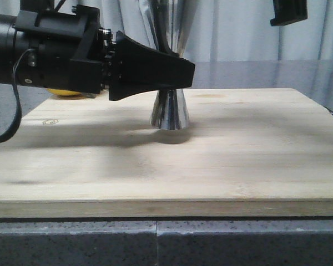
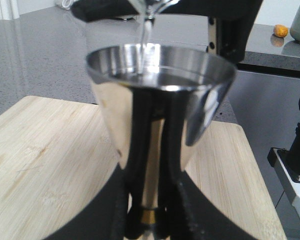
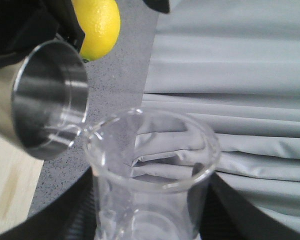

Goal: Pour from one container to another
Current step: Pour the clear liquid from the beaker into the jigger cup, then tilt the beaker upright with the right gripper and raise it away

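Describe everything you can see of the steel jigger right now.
The jigger is shiny steel, hourglass-shaped, with a thin gold band at its narrow waist. It stands upright on the wooden board, and the left gripper has its dark fingers closed around the waist. Its wide upper cup is open, and a thin clear stream falls into it from the glass beaker tilted at its rim.

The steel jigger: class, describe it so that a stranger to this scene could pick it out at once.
Find the pale wooden board. The steel jigger stands upright on it, mid-board towards the back, its waist inside the left end effector. Mirror-bright and hourglass-shaped with a gold band, unlike the clear glass beaker tipped above it.
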Robot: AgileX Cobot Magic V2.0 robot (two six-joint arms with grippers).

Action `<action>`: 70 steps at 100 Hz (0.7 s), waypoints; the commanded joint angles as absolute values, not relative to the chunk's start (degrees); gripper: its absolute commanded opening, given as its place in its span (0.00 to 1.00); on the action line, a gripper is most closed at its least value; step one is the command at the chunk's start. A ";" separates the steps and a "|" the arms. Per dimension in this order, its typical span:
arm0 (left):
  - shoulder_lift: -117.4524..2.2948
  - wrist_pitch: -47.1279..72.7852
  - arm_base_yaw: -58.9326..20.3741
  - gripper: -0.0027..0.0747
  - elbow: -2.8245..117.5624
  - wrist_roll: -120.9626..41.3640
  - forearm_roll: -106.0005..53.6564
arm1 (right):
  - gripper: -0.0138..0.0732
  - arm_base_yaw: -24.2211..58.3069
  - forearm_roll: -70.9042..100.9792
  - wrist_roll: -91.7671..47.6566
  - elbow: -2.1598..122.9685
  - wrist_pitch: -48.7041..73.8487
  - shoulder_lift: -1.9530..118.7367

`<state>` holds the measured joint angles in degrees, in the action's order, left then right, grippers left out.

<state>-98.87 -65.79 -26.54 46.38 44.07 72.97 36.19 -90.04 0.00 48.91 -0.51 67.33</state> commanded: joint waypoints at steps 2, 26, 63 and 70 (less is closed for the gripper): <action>-96.09 -78.07 -26.96 0.01 47.69 44.64 70.73 | 0.49 36.22 -90.57 0.00 51.06 -0.33 65.59; -96.09 -78.07 -26.96 0.01 47.69 44.64 70.73 | 0.49 36.22 -90.57 0.64 51.06 0.00 65.59; -96.09 -78.07 -26.96 0.01 47.69 44.64 70.73 | 0.49 36.22 -90.57 8.54 51.06 0.00 65.59; -96.09 -78.07 -26.96 0.01 47.69 44.64 70.73 | 0.49 36.22 -90.47 10.65 51.06 0.00 65.59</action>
